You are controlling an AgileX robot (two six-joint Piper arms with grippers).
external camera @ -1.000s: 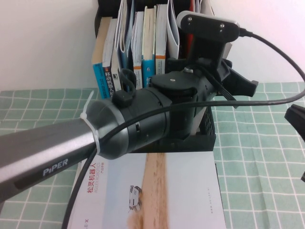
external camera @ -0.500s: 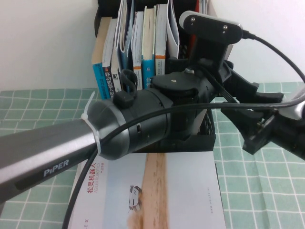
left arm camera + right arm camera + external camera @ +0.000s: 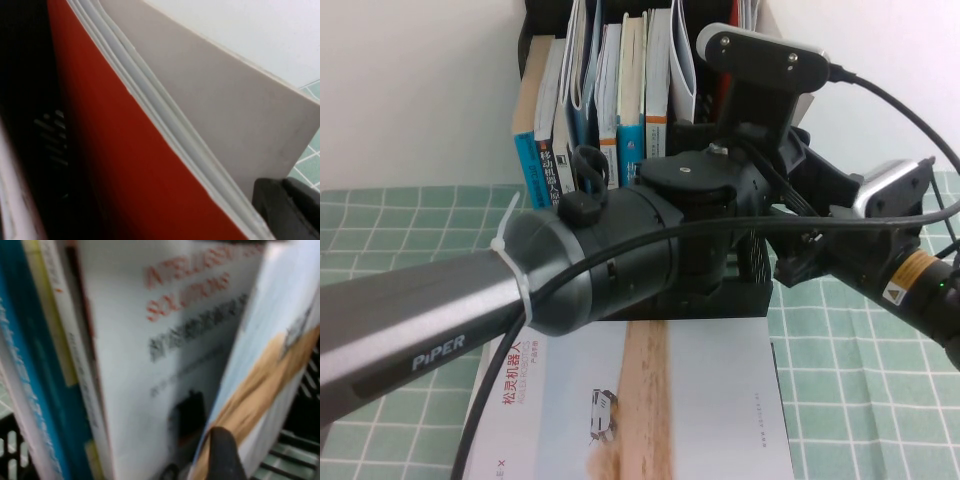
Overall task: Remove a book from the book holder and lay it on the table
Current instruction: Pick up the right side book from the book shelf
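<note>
While high view shows right end effector, left end effector (image 3: 285,210) flanks red-covered book (image 3: 125,160); right end effector (image 3: 222,455) meets book (image 3: 260,375).

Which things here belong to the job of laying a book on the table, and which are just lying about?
Job: book, flat on table; red-covered book; book holder; left end effector at holder; right end effector beside holder.
Lying about: other upright books.

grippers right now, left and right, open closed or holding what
Left gripper: up against the red-covered book in the book holder; state cannot be told.
Right gripper: at the holder's books; cannot be told.
</note>
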